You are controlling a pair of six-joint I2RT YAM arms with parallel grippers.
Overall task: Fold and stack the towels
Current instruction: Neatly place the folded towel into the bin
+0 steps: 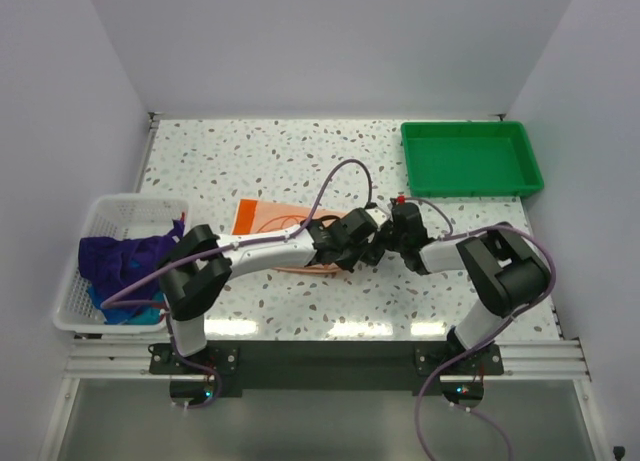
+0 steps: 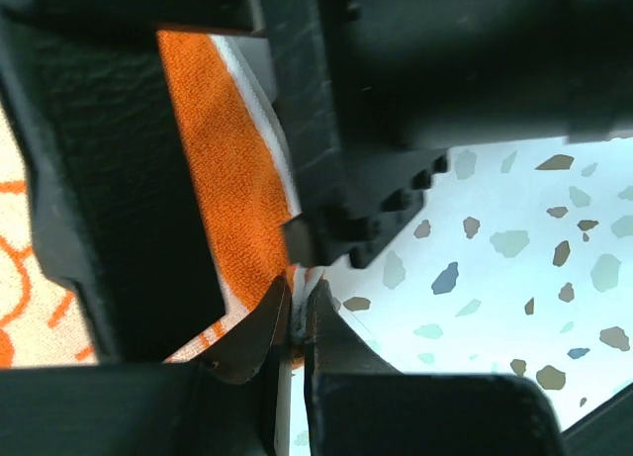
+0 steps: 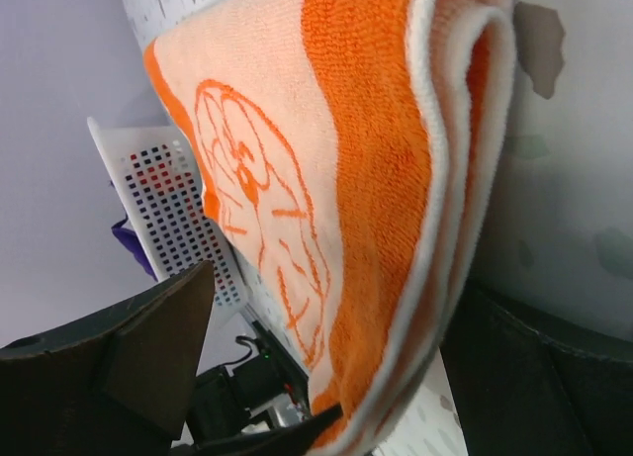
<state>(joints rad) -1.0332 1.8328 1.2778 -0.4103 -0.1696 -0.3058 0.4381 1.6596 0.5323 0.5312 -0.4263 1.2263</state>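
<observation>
An orange-and-white towel with a cat outline lies on the table's middle, partly under both arms. My left gripper is shut on its lifted white-trimmed edge, orange cloth showing past the fingers. My right gripper meets it from the right. In the right wrist view the folded towel hangs between that gripper's wide-open fingers; the left finger stands apart from the cloth. A purple towel and a blue towel lie in the basket.
A white mesh basket sits at the table's left edge. At the back right stands a green tray. The right gripper's black body fills the top of the left wrist view. White walls close off three sides.
</observation>
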